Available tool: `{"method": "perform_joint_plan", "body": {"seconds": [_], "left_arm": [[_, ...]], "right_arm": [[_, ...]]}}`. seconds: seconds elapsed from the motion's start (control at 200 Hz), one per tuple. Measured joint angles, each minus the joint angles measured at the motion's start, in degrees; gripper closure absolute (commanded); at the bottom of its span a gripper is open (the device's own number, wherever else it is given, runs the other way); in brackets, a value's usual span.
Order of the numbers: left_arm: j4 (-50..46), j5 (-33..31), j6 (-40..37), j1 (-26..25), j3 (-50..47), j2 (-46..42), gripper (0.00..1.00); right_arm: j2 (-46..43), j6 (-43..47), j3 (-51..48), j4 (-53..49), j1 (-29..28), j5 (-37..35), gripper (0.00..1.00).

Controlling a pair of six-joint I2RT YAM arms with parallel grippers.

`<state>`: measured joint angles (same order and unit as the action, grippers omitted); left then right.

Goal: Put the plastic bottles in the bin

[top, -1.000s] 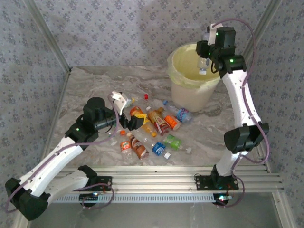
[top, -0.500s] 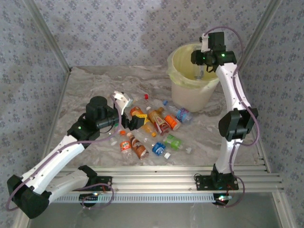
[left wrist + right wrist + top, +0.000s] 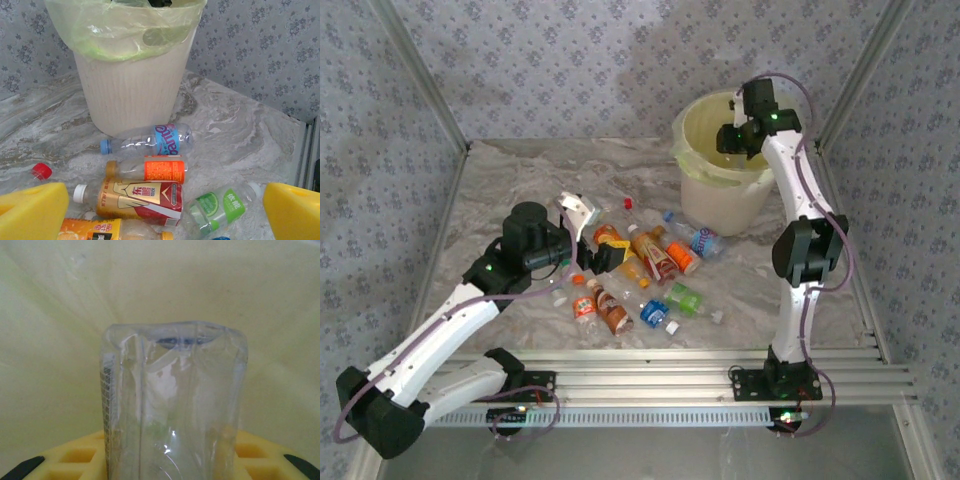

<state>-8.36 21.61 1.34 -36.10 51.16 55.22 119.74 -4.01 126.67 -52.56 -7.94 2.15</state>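
Bottle (image 3: 172,405) sits clamped in the right fingers (image 3: 75,455) inside the bin (image 3: 710,195) so it drops clean, while the left fingers (image 3: 30,205) hang wide open over the pile (image 3: 635,265) on the desk (image 3: 510,190).

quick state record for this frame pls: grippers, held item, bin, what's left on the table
left gripper: open, empty, at the loose bottles
right gripper: shut on a clear plastic bottle, inside the bin
bin: upright, far right of the table
loose bottles: lying clustered mid-table, not yet binned
nearest the bin: blue-label bottle, on its side by the base
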Motion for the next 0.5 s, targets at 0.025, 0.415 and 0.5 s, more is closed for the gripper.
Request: {"method": "perform_joint_plan", "body": {"seconds": [0.025, 0.415, 0.5], "left_arm": [[0.0, 0.0, 0.0, 0.0, 0.0, 0.1, 0.00], [-0.5, 0.0, 0.0, 0.0, 0.0, 0.5, 0.00], [-0.5, 0.0, 0.0, 0.0, 0.0, 0.5, 0.00]], "right_arm": [[0.2, 0.0, -0.1, 0.0, -0.1, -0.2, 0.56], [0.3, -0.6, -0.7, 0.0, -0.5, -1.6, 0.35], [0.3, -0.7, -0.7, 0.0, -0.5, -1.8, 0.34]]}}
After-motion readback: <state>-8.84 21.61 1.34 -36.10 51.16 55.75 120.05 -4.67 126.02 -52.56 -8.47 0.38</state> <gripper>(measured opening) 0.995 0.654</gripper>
